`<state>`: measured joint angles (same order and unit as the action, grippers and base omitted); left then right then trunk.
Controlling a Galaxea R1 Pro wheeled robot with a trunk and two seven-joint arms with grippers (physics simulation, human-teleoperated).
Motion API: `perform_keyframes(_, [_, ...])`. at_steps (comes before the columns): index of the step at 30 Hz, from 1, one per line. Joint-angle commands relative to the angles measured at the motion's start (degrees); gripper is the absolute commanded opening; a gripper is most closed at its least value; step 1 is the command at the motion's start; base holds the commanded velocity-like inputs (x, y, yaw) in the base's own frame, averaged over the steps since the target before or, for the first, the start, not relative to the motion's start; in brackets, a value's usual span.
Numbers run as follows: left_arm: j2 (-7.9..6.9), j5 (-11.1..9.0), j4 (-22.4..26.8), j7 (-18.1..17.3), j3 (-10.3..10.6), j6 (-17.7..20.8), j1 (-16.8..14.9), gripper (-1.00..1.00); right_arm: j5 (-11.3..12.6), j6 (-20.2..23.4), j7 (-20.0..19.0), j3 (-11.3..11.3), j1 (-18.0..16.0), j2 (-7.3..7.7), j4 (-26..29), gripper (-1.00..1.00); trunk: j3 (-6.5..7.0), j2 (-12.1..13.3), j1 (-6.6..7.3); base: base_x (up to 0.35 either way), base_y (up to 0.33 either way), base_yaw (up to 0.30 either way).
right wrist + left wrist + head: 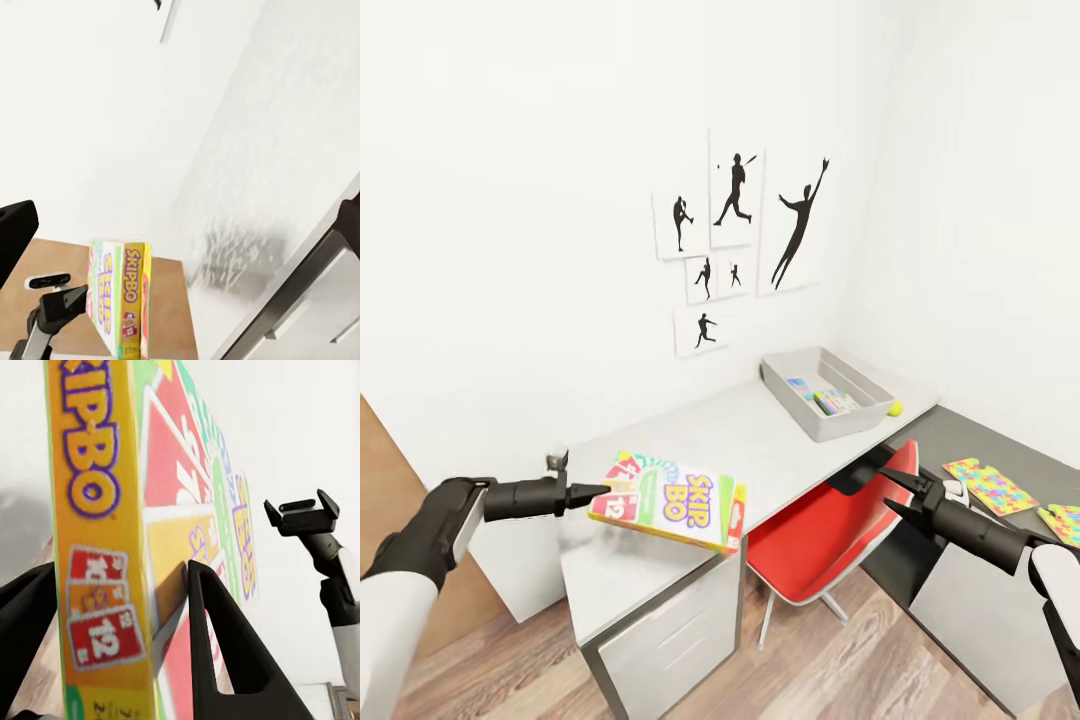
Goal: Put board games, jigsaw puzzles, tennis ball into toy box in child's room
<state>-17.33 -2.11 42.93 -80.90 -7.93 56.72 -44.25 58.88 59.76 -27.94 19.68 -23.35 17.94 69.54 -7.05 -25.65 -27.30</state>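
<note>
Head cam looked down over the table [760,425]; both wrist cams, left v. close, shared the Skip-Bo board game [101,547] w/ it.

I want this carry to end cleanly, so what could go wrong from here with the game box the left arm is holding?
The left end effector pinches the Skip-Bo board game only at one short edge, so the box sticks out sideways over the table and could twist or slip. The toy box sits at the far end and already holds items, so the game may catch on its wall. The red chair stands between the robot and the bin.
</note>
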Motion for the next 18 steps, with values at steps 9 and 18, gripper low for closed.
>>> perform_keyframes(9, [0.25,-0.2,0.8,-2.3,0.0,0.8,-1.6,-1.00,-0.5,0.2,-0.6,0.3,0.1,0.28,0.0,1.00,1.47,2.7,1.52,0.000,0.000,-0.103])
perform_keyframes(18, [0.17,0.1,0.9,-5.0,0.2,0.7,-2.5,-1.00,-0.7,0.2,-4.6,0.4,0.1,0.34,-0.1,1.00,2.09,2.7,1.52,0.000,0.000,-0.197])
